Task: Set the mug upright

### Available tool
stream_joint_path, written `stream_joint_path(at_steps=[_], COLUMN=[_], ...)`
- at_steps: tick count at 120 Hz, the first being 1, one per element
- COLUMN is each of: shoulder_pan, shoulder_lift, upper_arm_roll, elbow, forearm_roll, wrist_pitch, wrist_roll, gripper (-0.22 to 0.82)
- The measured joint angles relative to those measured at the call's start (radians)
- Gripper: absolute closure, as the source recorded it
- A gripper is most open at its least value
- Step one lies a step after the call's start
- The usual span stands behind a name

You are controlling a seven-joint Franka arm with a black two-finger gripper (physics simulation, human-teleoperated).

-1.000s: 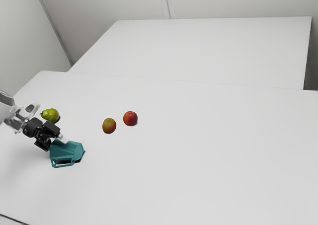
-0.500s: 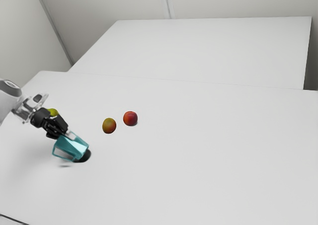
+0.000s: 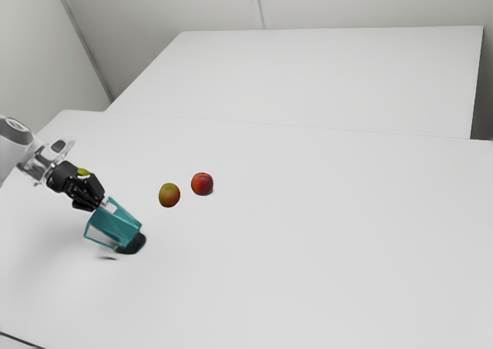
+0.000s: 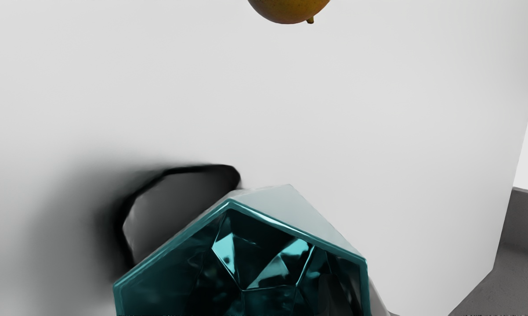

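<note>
Teal on the mug (image 3: 117, 223) at lower left, black on the gripper (image 3: 105, 204), red over green on one fruit (image 3: 169, 195), deeper red on its neighbour (image 3: 202, 183).

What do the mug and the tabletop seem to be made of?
Mug: hard and glossy, perhaps glazed ceramic, though plastic or coated metal would look similar; crisp bright highlights show on its teal inner facets. Tabletop: smooth, matte white, possibly laminate or painted board; it shows soft shading and no grain, so the material stays open.

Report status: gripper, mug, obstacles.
Gripper shut on mug at its rim. Mug tilted, not upright. Red fruit and green-red fruit stand apart, seemingly not in the way.
</note>
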Motion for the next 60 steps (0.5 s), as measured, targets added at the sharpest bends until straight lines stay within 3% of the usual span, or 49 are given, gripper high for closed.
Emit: stream_joint_path(at_steps=[35,60], shoulder_pan=[-0.136,-0.297], shoulder_lift=[-0.149,-0.284], upper_arm_roll=[-0.003,-0.003], elbow=[-0.014,-0.113], forearm_roll=[0.091,0.262], wrist_pitch=[0.02,0.147], wrist_roll=[-0.056,-0.094], gripper=[0.78,0.78])
